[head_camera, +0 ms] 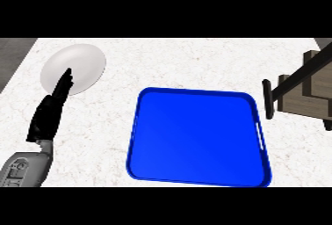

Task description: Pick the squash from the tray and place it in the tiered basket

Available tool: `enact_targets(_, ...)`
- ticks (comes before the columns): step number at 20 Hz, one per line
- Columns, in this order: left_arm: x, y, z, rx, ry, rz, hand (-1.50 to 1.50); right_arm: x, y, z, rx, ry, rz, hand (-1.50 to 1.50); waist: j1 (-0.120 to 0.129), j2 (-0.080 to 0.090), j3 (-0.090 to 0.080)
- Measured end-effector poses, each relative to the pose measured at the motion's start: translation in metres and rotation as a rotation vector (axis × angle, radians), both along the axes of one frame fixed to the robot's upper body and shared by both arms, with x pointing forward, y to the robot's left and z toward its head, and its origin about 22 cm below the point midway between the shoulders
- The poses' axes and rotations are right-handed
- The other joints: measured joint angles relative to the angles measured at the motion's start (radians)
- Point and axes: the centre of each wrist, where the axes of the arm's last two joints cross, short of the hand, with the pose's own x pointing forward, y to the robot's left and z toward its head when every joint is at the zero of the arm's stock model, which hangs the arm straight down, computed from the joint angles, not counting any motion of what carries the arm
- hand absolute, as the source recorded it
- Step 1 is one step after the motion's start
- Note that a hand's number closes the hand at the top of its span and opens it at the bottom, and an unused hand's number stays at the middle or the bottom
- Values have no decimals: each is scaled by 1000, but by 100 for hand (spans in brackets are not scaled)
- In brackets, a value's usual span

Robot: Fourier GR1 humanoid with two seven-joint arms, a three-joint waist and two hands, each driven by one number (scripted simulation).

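The left hand (50, 112) rests at the view's left, fingers straight and together, pointing up, holding nothing; its fingertips overlap the lower edge of a white plate (81, 59) on the pale marbled desk (194, 61). The right hand shows nowhere, so its state cannot be told. To the right of the left hand lies the blue tray (194, 136), and no squash is on it or anywhere else in view. The tiered basket (301, 94), wood with a dark frame, is cut off by the right edge, near the tray's right rim. The main risk, as I judge it, is that whatever happens to the squash happens out of sight: a placement on a tier cannot be checked, and a round squash set near an edge could roll off. A lesser one: if the left hand shifts, it could nudge the plate.
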Motion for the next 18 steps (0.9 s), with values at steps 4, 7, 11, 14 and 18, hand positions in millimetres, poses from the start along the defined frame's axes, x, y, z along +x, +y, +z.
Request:
enact_targets(4, -2, 2, -3, -1, 7, 18, 0, 1, -3, -6, 69, -10, 29, 150, -15, -3, 1)
enact_targets(7, -2, 3, 0, 0, 9, 29, 0, 3, -3, -12, 117, -29, 56, 150, -26, -7, 2)
enact_targets(11, -3, 5, -1, -5, 4, 34, 0, 1, -9, -17, 210, -105, 69, -150, -30, -6, 2)
enact_targets(14, -7, 8, -5, -5, 8, 37, 0, 0, -18, -26, 271, -165, 59, -150, -37, -9, 2)
enact_targets(18, -10, 10, -10, -3, 13, 45, 0, 1, -14, -37, 274, -229, 68, -150, -46, -13, 2)
